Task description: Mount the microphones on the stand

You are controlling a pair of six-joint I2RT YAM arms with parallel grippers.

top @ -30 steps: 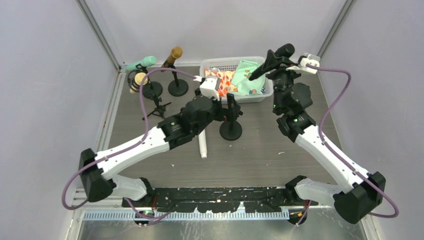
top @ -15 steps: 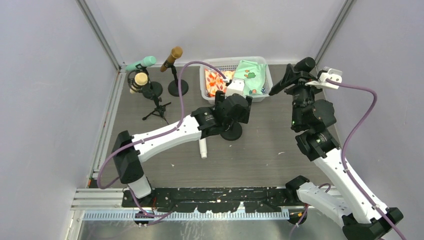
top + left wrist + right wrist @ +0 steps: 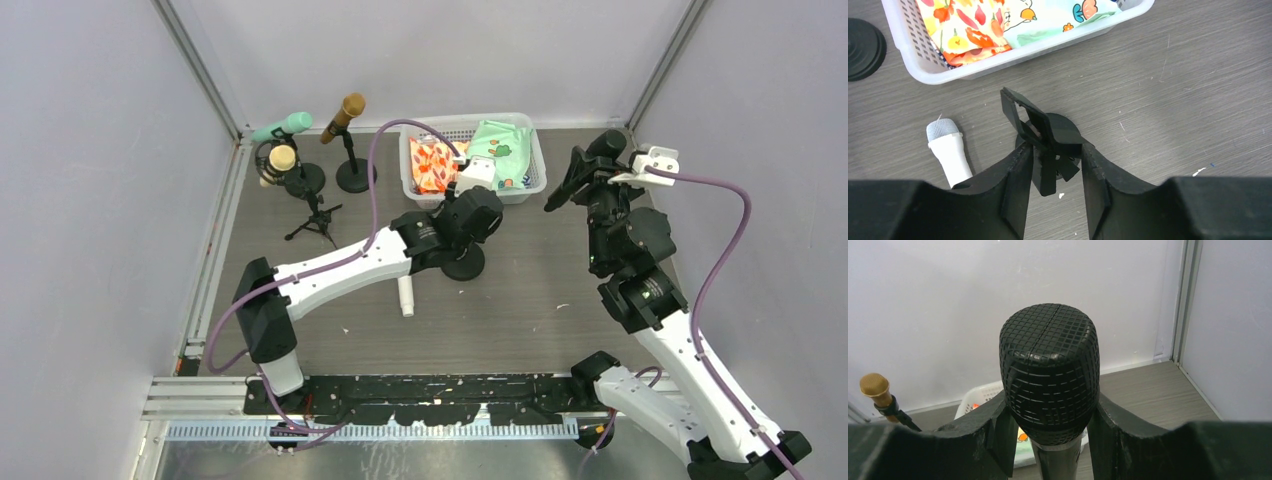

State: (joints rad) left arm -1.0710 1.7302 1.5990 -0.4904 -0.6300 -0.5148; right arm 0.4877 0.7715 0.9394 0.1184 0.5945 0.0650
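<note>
The white mic [image 3: 949, 150] is lying flat on the table [image 3: 1173, 100], just left of the black stand [image 3: 1048, 131]. My left pincer [image 3: 1055, 155] is clamped on that stand right under its clip. Over on the right, my right pincer [image 3: 1049, 410] is squeezed tight around the black mic [image 3: 1049, 355], head up, off the table. Further back is the basket [image 3: 913, 70] of cloths. In the far left corner the teal mic [image 3: 283, 127], gold mic [image 3: 346, 108] and tan mic [image 3: 278, 160] sit up on stands.

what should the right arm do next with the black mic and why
Probably carry the black microphone left and down to the clip on the stand: the right gripper holds it off to the right, while the left gripper grips the stand below its empty clip.
</note>
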